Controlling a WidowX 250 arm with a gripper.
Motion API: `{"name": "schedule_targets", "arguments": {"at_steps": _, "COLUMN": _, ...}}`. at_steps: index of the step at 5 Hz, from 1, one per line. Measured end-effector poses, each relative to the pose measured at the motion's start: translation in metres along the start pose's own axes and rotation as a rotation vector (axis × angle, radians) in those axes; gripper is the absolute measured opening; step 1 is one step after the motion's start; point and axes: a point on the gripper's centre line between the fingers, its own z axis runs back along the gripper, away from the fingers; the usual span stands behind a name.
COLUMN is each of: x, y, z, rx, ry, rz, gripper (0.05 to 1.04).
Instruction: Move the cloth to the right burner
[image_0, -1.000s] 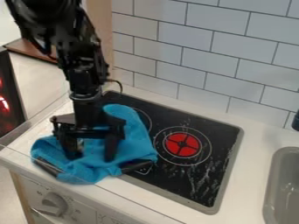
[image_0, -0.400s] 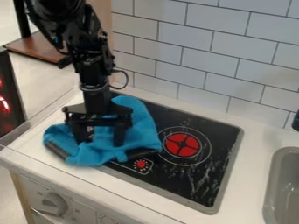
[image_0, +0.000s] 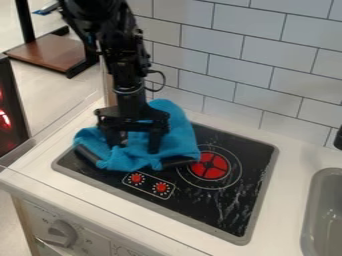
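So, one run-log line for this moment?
gripper: at cloth | cloth: bunched over stovetop's left part | right burner: red centre uncovered | placement: unfinished

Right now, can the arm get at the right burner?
Likely yes: nothing rigid stands between the gripper and right burner; its red centre is mostly uncovered, though the blue cloth overlaps its ring.

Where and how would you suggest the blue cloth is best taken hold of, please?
I'd pinch the cloth by a raised fold near its middle, bringing the gripper down from above: it lies bunched on the cooktop, so its folds should be easier to catch than a flat edge.
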Motion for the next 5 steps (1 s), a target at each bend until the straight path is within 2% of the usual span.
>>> {"name": "schedule_targets", "arguments": {"at_steps": 2, "x": -0.001, "y": -0.036, "z": -0.007, "rx": -0.024, "ry": 0.010, "rz": -0.177, "gripper": 0.999}}
{"name": "schedule_targets", "arguments": {"at_steps": 3, "x": -0.012, "y": -0.055, "z": -0.007, "rx": -0.036, "ry": 0.016, "rz": -0.266, "gripper": 0.999}}
{"name": "schedule_targets", "arguments": {"at_steps": 5, "x": -0.024, "y": -0.058, "z": -0.001, "rx": -0.059, "ry": 0.051, "rz": -0.289, "gripper": 0.999}}
